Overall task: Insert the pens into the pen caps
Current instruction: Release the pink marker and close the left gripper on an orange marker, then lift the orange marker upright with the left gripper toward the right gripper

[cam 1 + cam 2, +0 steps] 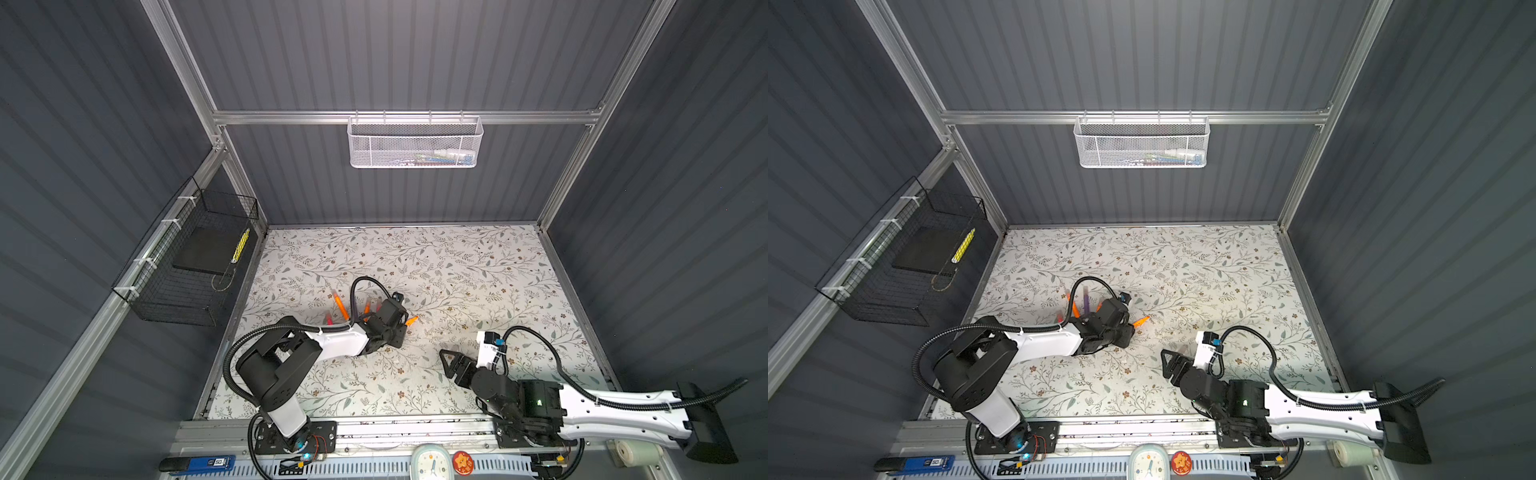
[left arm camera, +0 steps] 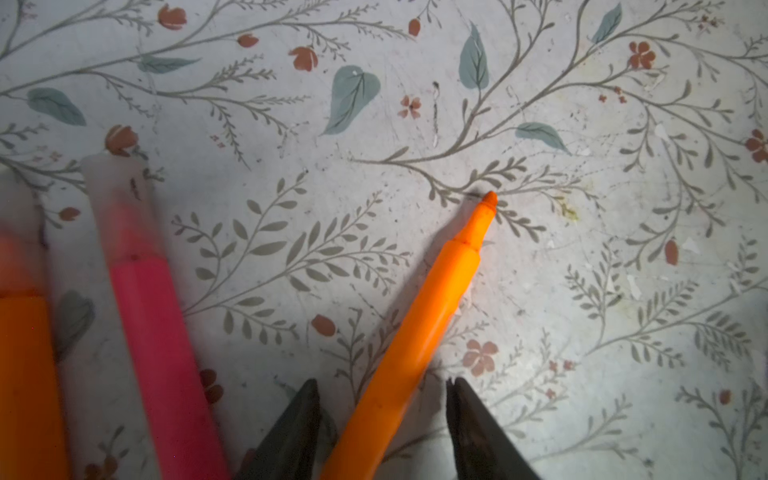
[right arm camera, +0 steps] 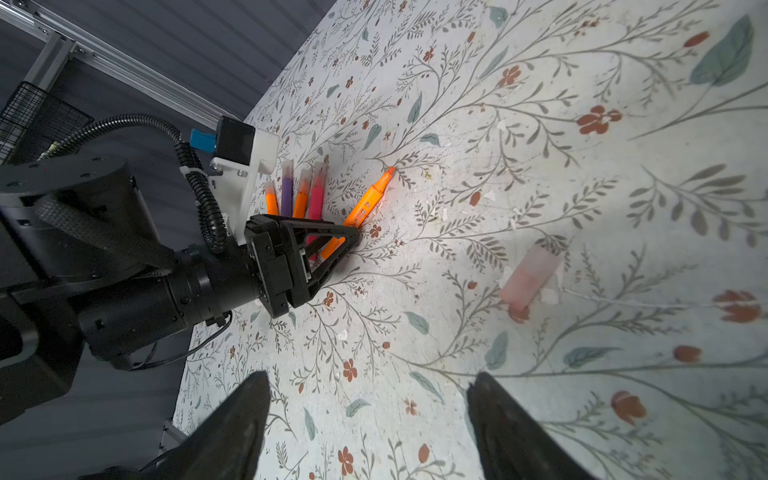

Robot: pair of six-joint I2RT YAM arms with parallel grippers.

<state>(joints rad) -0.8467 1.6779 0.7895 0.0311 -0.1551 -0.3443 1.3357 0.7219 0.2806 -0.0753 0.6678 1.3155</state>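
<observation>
An uncapped orange pen (image 2: 419,332) lies on the floral table, its felt tip (image 2: 490,199) bare, and its tip end shows in both top views (image 1: 411,320) (image 1: 1140,321). My left gripper (image 2: 382,382) is open and straddles its barrel, with a gap at each finger. Beside it lie several capped pens: a pink one (image 2: 162,332) in a pale cap (image 2: 116,199), orange ones (image 3: 301,195) and a purple one (image 3: 286,187). One loose pen cap (image 3: 530,276) lies apart on the table. My right gripper (image 3: 370,376) hangs open over bare table, holding nothing.
A black wire basket (image 1: 195,257) hangs on the left wall and a white mesh basket (image 1: 415,143) on the back rail. A small clock (image 1: 430,463) and a blue tool (image 1: 199,463) sit at the front edge. The left arm (image 3: 124,282) lies low across the table.
</observation>
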